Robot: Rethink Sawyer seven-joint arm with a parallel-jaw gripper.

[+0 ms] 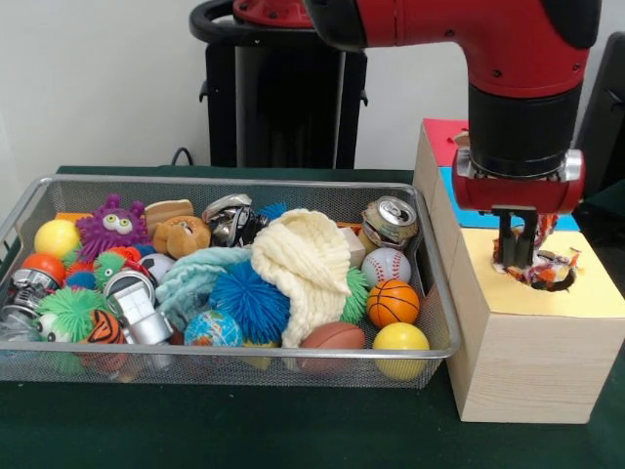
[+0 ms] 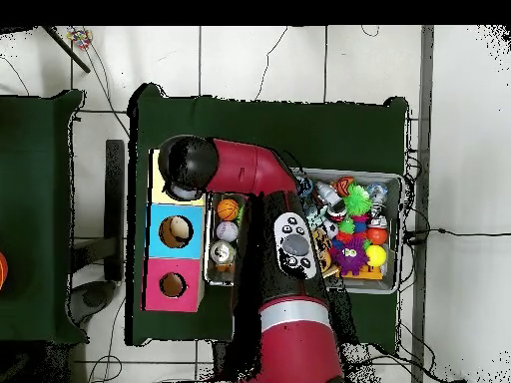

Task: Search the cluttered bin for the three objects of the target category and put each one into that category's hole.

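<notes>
Dark green cloth covers the table. At left, the wire mesh bin [image 1: 20, 220] holds spiky rubber balls, a cream knitted scarf [image 1: 305, 264] and a dented can [image 1: 390, 222]. At right, the gripper [image 1: 520, 256] dips into the yellow hole [image 1: 547, 274] of the wooden box [image 1: 527, 357], something small beside it; whether the claw grips, I cannot tell. Likely a drop-off; next comes lifting clear.

My count, bin [image 1: 441, 322]: two yellow balls [image 1: 400, 338], one basketball [image 1: 393, 303], one baseball [image 1: 386, 265], one football [image 1: 332, 336], one globe ball [image 1: 212, 329], one blue spiky ball [image 1: 250, 299]. Box [image 1: 532, 357]: three holes [image 2: 175, 231].
</notes>
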